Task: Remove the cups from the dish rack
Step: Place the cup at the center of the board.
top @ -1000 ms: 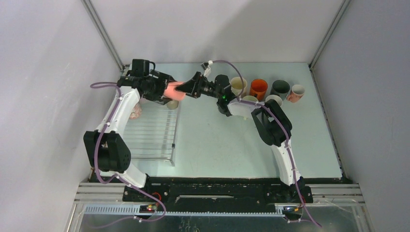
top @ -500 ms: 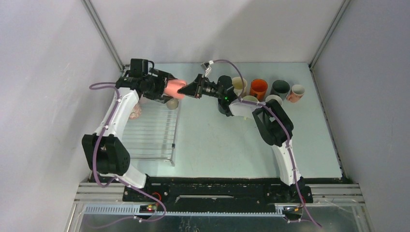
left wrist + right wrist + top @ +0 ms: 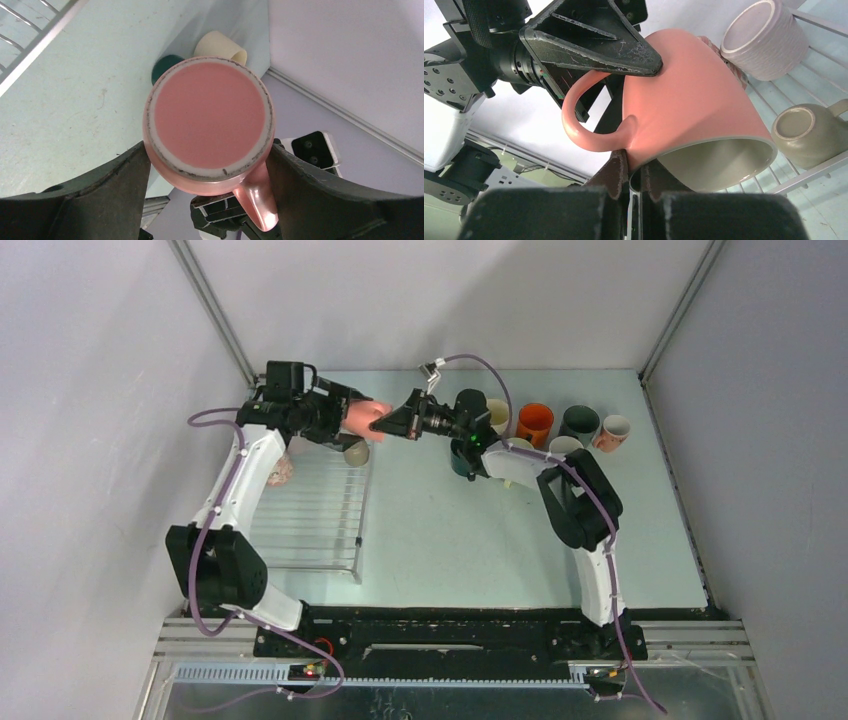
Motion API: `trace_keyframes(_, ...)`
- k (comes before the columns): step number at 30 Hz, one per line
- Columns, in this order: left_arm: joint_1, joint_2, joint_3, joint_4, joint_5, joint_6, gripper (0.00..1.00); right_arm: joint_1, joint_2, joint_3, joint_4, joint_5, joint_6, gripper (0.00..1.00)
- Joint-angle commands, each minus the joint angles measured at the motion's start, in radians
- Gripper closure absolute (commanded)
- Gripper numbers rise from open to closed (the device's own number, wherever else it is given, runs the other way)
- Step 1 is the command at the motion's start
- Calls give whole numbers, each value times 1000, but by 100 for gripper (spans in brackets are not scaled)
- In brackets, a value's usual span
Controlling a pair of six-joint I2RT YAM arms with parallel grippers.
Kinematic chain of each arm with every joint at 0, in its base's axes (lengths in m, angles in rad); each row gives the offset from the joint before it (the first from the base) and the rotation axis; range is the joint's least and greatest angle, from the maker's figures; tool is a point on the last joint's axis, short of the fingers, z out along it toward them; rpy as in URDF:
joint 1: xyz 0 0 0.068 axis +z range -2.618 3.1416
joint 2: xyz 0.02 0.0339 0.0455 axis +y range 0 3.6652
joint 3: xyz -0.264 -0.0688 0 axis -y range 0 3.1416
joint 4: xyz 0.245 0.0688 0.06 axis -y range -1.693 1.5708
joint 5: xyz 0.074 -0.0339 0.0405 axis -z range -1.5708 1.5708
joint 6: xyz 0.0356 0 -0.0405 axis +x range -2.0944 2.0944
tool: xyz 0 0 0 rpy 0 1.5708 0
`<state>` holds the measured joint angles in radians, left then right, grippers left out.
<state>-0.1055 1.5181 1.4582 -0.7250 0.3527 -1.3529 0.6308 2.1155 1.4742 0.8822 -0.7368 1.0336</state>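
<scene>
Sideways, the pink mug (image 3: 689, 110) hung between both arms, base toward the wide-spread left end effector (image 3: 207, 165) clasping its body, rim pinched tight by the right end effector (image 3: 633, 175).

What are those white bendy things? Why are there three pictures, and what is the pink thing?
Those are two robot arms, and each one ends in a two-finger gripper. One picture looks down from above. The other two come from little cameras on the arms' wrists. On the table sits a wire dish rack, and a row of cups stands at the far side. Both arms hold one pink mug in the air. The left gripper squeezes its sides, and the right gripper pinches its rim beside the handle. It looks like one arm is passing the mug to the other.
</scene>
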Motion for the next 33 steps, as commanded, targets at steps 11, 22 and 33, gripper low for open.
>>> trace_keyframes(11, -40, -116, -61, 148, 152, 108, 49, 24, -239, -46, -226, 69, -145, 100)
trace_keyframes(22, -34, -158, -129, 238, 188, 98, 11, 35, -328, -68, -339, 133, -244, 100)
trace_keyframes(33, -28, -155, -145, 305, 196, 109, 0, 41, -388, -71, -449, 199, -324, 100)
